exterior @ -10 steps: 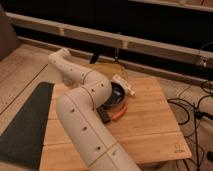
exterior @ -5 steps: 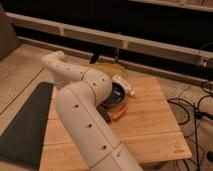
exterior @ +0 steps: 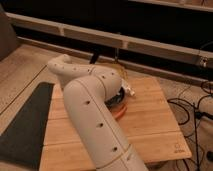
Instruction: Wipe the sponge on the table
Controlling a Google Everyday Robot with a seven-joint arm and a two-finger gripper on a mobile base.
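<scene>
My white arm [exterior: 90, 105] bends across the middle of the view and hides much of the wooden table [exterior: 155, 125]. The gripper [exterior: 124, 93] is at the arm's far end, by the table's back left corner, hidden behind the arm. A dark bowl and a small white object lie on the table. Just below the bowl an orange, long, narrow piece lies on the wood and peeks out from under the arm. The gripper is well to the left of it.
A dark mat [exterior: 25, 125] lies on the floor left of the table. Black cables [exterior: 196, 107] trail on the floor to the right. A long low rail [exterior: 130, 44] runs behind the table, with a thin upright stick [exterior: 118, 55] at the far edge.
The arm's elbow has swung a little from side to side at the left. The gripper end stays at the far left, away from the orange piece.
</scene>
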